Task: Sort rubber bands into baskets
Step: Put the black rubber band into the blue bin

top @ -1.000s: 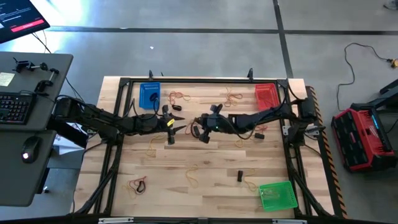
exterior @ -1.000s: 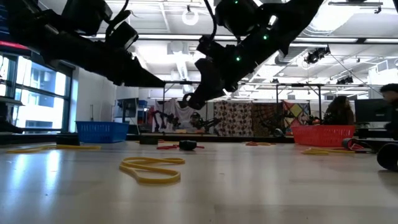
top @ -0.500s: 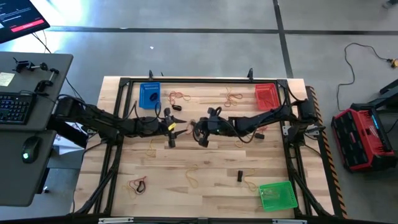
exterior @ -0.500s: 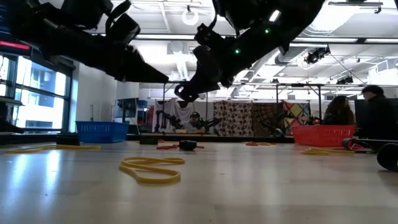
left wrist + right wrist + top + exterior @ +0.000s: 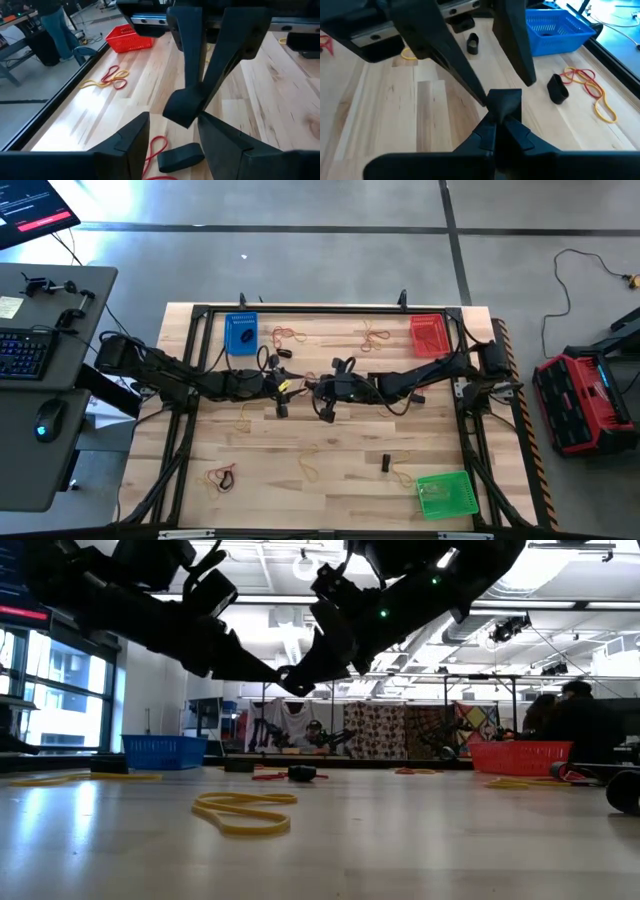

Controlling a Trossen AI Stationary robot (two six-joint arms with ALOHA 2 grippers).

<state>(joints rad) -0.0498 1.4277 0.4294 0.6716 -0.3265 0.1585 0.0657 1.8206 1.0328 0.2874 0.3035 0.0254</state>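
Observation:
Above the middle of the table my right gripper (image 5: 314, 388) is shut on a black rubber band (image 5: 504, 98). My left gripper (image 5: 297, 385) faces it, open. One left finger (image 5: 470, 75) and the other (image 5: 517, 45) stand on either side of that band; whether one touches it I cannot tell. Loose red, yellow and black rubber bands (image 5: 290, 335) (image 5: 310, 466) (image 5: 181, 155) lie flat on the wood. The blue basket (image 5: 240, 335) stands at the far left, the red basket (image 5: 428, 335) at the far right and the green basket (image 5: 447, 495) at the near right. My right gripper pinches the black rubber band (image 5: 503, 106) between its two fingertips, and the band sticks out bunched beyond them. The fingers slant down toward the table's left. The band is lifted clear of the table (image 5: 296, 686).
More bands (image 5: 400, 473) lie near the red basket (image 5: 375, 335), at the near left (image 5: 220, 477) and beside the green basket. A black band (image 5: 557, 87) lies close to the blue basket. A black frame (image 5: 330, 310) runs along the table's edges. A person (image 5: 585, 725) shows in the room beyond.
The two grippers have closed in on each other over the table's middle. My left gripper went toward the table's right, and its open fingers now stand around the black band. My right gripper's tip has risen a little, staying shut on the band.

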